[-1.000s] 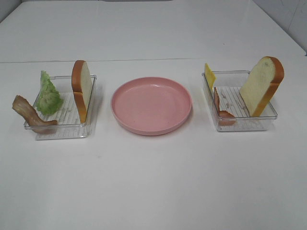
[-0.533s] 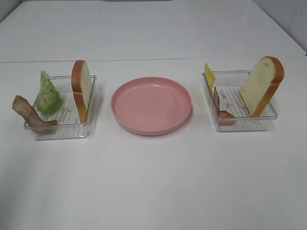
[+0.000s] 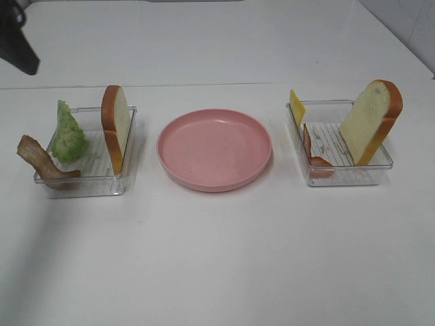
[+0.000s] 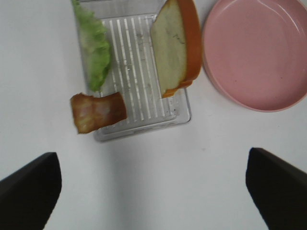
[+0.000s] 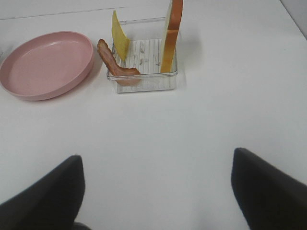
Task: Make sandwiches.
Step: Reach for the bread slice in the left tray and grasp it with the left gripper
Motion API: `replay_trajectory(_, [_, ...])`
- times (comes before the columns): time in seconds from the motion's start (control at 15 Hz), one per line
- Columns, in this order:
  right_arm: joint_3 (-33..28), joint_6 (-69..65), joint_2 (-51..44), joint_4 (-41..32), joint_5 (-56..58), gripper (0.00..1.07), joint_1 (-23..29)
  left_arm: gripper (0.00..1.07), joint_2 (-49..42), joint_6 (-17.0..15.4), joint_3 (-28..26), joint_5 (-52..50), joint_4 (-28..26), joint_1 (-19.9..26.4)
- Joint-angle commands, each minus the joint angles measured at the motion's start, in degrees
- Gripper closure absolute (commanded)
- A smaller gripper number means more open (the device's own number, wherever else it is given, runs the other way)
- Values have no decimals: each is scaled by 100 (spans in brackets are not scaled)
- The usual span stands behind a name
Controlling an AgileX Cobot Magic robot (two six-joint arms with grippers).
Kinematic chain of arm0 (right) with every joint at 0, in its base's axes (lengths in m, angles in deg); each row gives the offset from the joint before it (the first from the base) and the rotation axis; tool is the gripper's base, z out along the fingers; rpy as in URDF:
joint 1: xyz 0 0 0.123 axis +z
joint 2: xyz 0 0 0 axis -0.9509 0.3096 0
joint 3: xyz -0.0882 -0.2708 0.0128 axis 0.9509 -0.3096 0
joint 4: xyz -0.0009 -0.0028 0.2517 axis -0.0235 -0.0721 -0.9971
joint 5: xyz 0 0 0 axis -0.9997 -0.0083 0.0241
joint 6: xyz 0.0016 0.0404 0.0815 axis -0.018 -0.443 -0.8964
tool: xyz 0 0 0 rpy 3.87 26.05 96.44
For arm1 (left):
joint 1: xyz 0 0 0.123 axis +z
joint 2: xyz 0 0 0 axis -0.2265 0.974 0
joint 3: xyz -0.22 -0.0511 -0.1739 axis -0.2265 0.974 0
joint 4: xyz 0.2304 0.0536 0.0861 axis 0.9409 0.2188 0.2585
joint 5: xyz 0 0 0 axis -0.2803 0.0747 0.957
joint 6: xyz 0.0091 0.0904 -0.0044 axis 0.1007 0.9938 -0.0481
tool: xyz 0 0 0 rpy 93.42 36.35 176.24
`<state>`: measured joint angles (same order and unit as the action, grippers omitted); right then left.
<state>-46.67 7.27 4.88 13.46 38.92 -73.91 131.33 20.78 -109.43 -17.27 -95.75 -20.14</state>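
Newly in view, my left arm (image 3: 17,42) hangs over the bench's (image 3: 217,258) far left corner. My left pincer (image 4: 151,165) and right pincer (image 5: 156,165) both stand wide apart, empty. Sandwich pieces are unstacked: bread (image 3: 117,122), lettuce (image 3: 68,136) and bacon (image 3: 42,163) at the left tray (image 3: 85,192); second bread (image 3: 370,122) and cheese (image 3: 297,106) in the right tray (image 3: 346,180).

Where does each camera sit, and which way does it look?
Exterior high: mounted high, looking down at a round pink plate between a clear plastic left tray and right tray; dark left-arm part shows.
Left wrist: on that arm, above the left tray; open left pincer shows.
Right wrist: on the right arm, facing the right tray; open right pincer shows.
All share the plate.
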Motion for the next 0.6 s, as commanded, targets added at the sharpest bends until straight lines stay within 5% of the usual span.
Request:
replay_trajectory(0.07, [-17, 23, -80, -29, -63, 29, -29, 8, 710, -40, -550, 57, -40, -395])
replay_trajectory(0.33, [-17, 23, -80, -29, -63, 29, -29, 9, 2040, -796, -1765, 716, 470, -968])
replay_trajectory(0.4, [-17, 23, -80, -29, -63, 29, -29, 10, 2607, -1427, -2452, 1117, 1031, -1186])
replay_trajectory(0.6, [-17, 23, -80, -29, -63, 29, -29, 10, 3283, -1679, -3134, 1266, 1226, -1249])
